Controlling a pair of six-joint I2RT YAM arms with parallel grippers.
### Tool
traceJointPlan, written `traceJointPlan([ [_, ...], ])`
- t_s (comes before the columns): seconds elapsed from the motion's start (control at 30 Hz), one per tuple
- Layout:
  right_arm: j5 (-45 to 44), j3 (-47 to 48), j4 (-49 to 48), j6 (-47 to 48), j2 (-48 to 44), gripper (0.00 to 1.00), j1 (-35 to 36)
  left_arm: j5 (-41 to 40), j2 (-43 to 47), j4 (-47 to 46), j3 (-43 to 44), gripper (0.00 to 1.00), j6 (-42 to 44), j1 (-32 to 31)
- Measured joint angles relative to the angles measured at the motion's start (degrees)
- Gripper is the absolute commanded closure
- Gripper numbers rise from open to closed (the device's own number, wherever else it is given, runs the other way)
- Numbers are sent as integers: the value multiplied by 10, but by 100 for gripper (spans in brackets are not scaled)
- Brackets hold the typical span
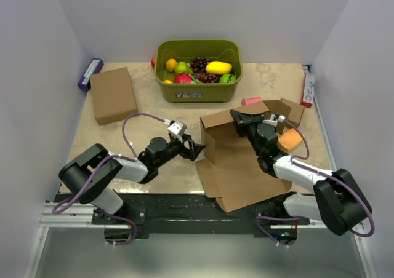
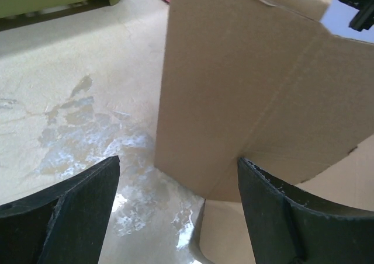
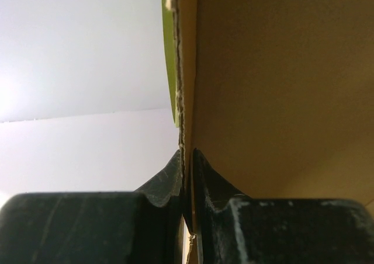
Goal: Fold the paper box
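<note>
The paper box [image 1: 240,173] is a brown die-cut cardboard sheet lying at centre right, with its far panels lifted upright [image 1: 217,121]. My right gripper [image 1: 241,122] is shut on the top edge of a raised panel; in the right wrist view the cardboard edge [image 3: 188,100] runs between the two closed fingers [image 3: 169,179]. My left gripper [image 1: 196,149] is open and empty, just left of the box's raised left flap. In the left wrist view that flap [image 2: 245,94] stands ahead between the spread fingers [image 2: 274,211].
A green bin [image 1: 198,71] of toy fruit stands at the back centre. A flat brown cardboard rectangle [image 1: 113,95] lies at the back left beside a purple item [image 1: 90,73]. An orange object [image 1: 289,141] sits at the right edge of the box, and a pink item [image 1: 250,100] just behind the box.
</note>
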State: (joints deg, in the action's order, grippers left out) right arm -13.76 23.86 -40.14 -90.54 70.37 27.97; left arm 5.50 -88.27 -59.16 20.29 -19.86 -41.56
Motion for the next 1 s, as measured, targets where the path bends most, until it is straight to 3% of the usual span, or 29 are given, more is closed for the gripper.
traceJointPlan([
  [0.37, -3, -3, 0, 6, -4, 88, 0, -47, 0, -29, -1, 14, 17, -43],
  [0.7, -6, -8, 0, 7, -11, 88, -1, -200, -23, 16, 50, 12, 20, -115],
  [1.0, -8, -12, -1, 7, -19, 88, -2, -282, -38, 38, 74, 12, 18, -124],
])
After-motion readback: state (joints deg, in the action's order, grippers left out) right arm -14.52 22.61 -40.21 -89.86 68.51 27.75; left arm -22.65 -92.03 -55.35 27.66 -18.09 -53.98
